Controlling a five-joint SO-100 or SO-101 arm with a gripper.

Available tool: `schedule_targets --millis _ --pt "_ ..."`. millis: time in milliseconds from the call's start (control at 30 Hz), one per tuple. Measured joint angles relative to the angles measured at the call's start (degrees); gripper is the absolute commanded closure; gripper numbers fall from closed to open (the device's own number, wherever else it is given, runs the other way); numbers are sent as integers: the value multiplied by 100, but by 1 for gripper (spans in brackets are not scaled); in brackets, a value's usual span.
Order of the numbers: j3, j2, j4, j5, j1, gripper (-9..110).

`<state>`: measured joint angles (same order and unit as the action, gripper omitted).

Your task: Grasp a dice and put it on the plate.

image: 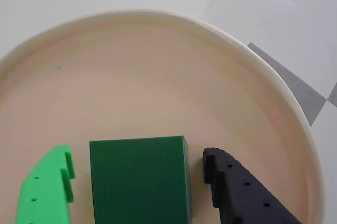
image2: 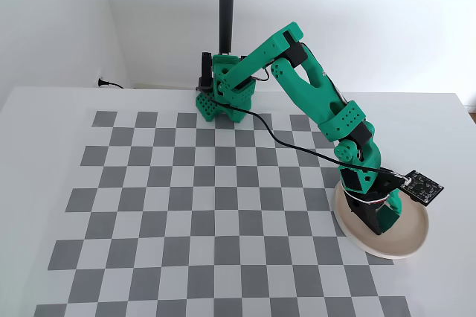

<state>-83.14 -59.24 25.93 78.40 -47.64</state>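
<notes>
In the wrist view, the gripper is standing open: the bright green finger and the black finger are each sitting just beside the dice, with a narrow strip of plate showing on both sides, so no contact is visible. The dice is resting on the floor of the plate, near the bottom of the frame, faces running roughly square to the fingers; being a cube, it is presenting no long axis. Beyond it, the plate rim is curving across the checkerboard. In the fixed view, the arm is reaching down over the plate at the board's right edge.
</notes>
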Motion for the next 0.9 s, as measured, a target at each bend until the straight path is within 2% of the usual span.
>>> schedule_targets --millis 467,900 --pt "0 -510 9 114 9 82" --pt "0 -1775 844 35 9 83"
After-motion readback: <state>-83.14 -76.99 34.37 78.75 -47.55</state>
